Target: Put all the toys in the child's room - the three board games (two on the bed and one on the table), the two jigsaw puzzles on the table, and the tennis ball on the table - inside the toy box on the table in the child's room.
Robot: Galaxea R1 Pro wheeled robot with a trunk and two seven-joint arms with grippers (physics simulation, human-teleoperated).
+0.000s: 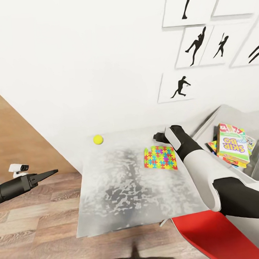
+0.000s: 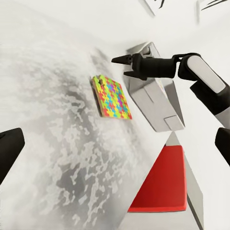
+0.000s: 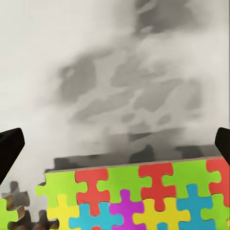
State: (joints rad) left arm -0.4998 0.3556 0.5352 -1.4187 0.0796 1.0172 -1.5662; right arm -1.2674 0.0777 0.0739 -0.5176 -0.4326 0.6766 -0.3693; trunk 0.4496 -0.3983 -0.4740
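Note:
A jigsaw puzzle of bright interlocking pieces lies flat on the light grey table, near its right side. My right gripper hovers open just past the puzzle's far edge, nothing between its fingers; in the right wrist view the puzzle lies close below. The tennis ball rests at the table's back left, by the wall. The toy box stands to the right and holds a SKIP-BO board game on top of other colourful flat toys. My left gripper hangs open off the table's left side.
A red chair seat sits close under the table's front right corner. The white wall with black sports silhouette prints backs the table. Wood-plank floor spreads left and front, and a small white camera is mounted on my left arm.

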